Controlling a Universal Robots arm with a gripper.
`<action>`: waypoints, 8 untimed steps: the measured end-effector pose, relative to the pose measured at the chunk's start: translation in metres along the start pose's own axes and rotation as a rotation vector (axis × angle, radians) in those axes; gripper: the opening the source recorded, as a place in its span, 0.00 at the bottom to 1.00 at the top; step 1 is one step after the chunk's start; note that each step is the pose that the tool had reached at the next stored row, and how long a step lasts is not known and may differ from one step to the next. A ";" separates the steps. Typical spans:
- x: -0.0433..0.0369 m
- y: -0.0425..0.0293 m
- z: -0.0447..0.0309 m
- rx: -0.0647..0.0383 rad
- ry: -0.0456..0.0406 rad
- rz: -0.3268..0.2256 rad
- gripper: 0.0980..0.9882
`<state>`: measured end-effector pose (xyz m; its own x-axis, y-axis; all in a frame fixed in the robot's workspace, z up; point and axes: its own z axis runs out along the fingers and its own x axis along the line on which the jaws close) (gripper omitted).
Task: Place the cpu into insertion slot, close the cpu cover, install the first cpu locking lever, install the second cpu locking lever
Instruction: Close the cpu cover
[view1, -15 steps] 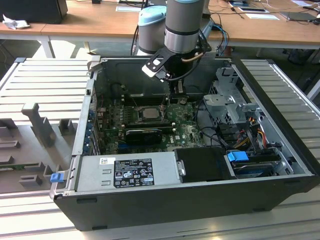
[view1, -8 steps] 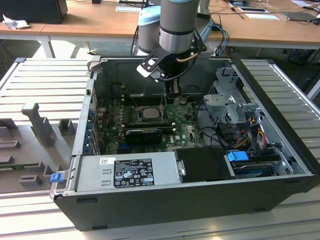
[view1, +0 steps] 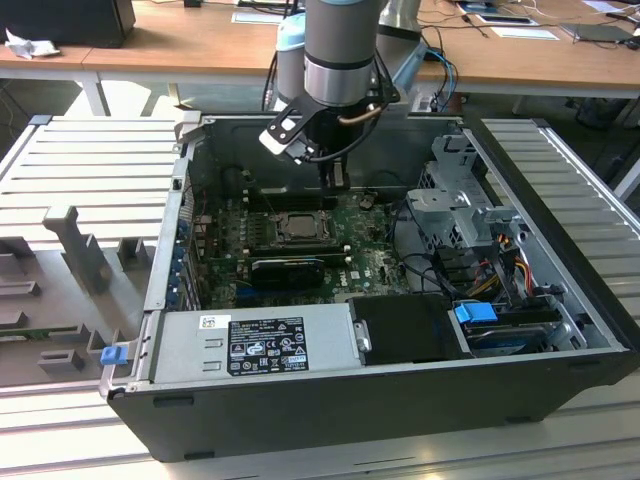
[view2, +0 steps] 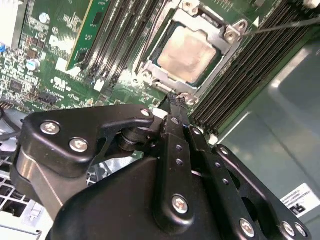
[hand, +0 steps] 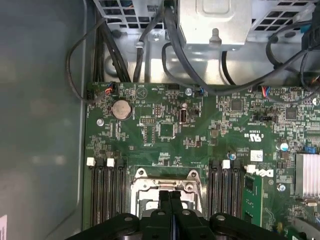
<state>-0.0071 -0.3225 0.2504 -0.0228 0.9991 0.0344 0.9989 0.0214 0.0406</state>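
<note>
Hanging inside the open computer case (view1: 400, 400), the arm is pointing its pincer (view1: 335, 180) straight down at the green circuit board (hand: 165, 130). Both black fingers are pressing flat against each other, and nothing is showing between them.

The cpu (view2: 187, 52) is lying flat in the insertion slot (hand: 145, 187), its pale top facing up. The cpu cover (view2: 167, 82) is lying down over it, framing the chip through its cut-out centre, so the seating and the cover seem to be done.

In the second wrist view the pincer (view2: 175, 100) is bringing its tips to the rim of the socket's metal surround, just beside a corner fastening and off the chip itself. Whether the tips are touching that rim or riding just above it, I cannot tell. In the first wrist view the pincer (hand: 170, 195) is sitting over the middle of the socket's width, between the two banks of memory slots (view2: 235, 85).

A thin lever (view2: 280, 27) is running out from the socket corner on the far side of the cpu from the tips. Its long axis is stretching away over the memory slots, well apart from the pincer. In the exterior view the cpu (view1: 297, 226) is lying nearer the camera than the pincer and slightly toward the exterior view's left.
</note>
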 end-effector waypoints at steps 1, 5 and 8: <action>0.0002 -0.0068 -0.0003 0.000 0.0001 0.000 0.01; 0.0003 -0.0145 -0.0005 0.000 0.0000 0.000 0.01; 0.0004 -0.0193 -0.0007 0.000 0.0000 0.000 0.01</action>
<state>-0.0264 -0.3225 0.2504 -0.0229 0.9991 0.0345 0.9989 0.0214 0.0407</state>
